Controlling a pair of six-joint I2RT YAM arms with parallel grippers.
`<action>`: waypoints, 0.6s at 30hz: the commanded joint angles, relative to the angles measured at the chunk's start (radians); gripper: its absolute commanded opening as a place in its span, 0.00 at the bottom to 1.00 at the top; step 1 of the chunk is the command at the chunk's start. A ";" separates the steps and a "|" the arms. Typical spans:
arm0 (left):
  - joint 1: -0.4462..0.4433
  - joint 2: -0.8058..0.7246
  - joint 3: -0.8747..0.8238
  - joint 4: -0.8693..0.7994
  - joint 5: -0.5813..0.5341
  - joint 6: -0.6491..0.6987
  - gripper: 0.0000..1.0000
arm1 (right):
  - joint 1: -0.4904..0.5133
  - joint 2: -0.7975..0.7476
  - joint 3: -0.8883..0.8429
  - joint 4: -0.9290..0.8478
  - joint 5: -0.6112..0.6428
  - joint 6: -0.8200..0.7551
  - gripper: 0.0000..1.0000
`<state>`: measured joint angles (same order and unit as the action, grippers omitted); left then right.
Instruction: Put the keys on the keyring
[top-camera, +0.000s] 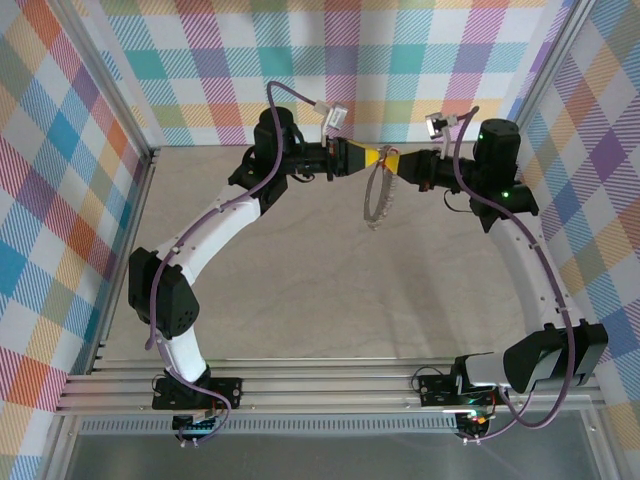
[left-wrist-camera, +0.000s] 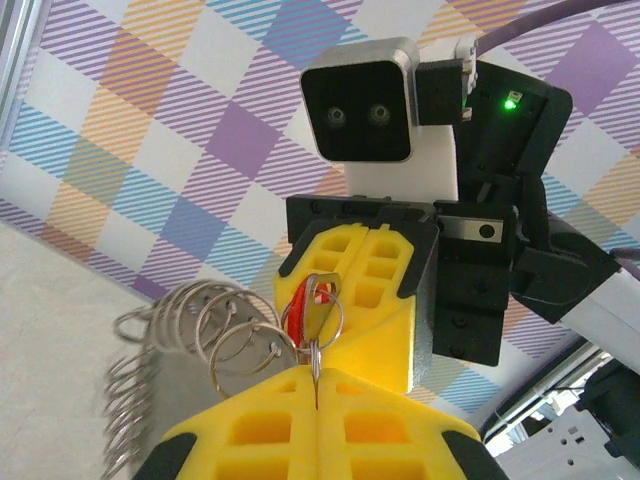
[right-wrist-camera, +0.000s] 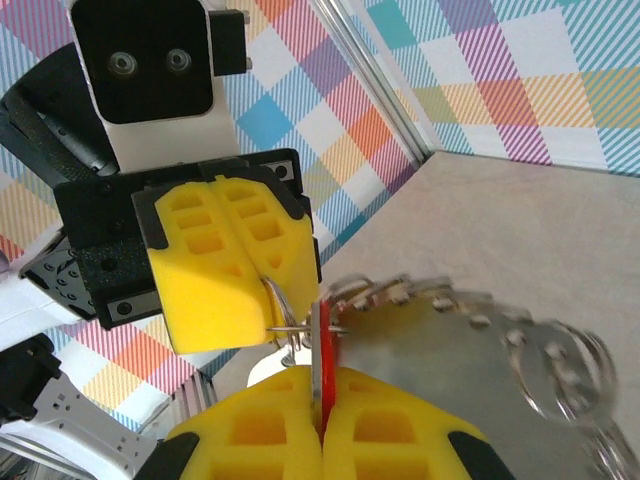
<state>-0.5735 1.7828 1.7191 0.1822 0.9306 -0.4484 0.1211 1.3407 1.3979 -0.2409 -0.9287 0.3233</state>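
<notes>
Both grippers meet tip to tip in mid-air over the back of the table. My left gripper (top-camera: 368, 158) (left-wrist-camera: 316, 374) is shut on one thin ring (left-wrist-camera: 343, 312) of the keyring (top-camera: 377, 197) (left-wrist-camera: 178, 330), a silver chain of linked rings. The chain hangs down in a floppy loop. My right gripper (top-camera: 398, 163) (right-wrist-camera: 322, 388) is shut on the keys (right-wrist-camera: 326, 345) (left-wrist-camera: 300, 305), two small keys, one silver and one red. The held ring (right-wrist-camera: 279, 303) crosses the keys' heads. I cannot tell whether it passes through the keys' holes.
The tan table (top-camera: 300, 290) lies well below the hanging chain. Checkered walls (top-camera: 400, 60) and aluminium posts (top-camera: 110, 90) close in the back and sides. Purple cables (top-camera: 290, 92) loop above both wrists.
</notes>
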 joint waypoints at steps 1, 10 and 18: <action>-0.006 -0.046 0.005 0.030 0.028 0.008 0.00 | -0.014 0.009 0.057 0.000 -0.019 -0.014 0.00; -0.007 -0.042 0.007 0.042 0.028 0.001 0.00 | 0.017 0.023 0.059 0.000 -0.052 -0.006 0.00; -0.008 -0.038 0.010 0.043 0.028 -0.004 0.00 | 0.022 0.038 0.103 -0.115 -0.017 -0.092 0.00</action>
<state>-0.5747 1.7828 1.7191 0.1860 0.9329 -0.4488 0.1341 1.3663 1.4509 -0.2985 -0.9535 0.2970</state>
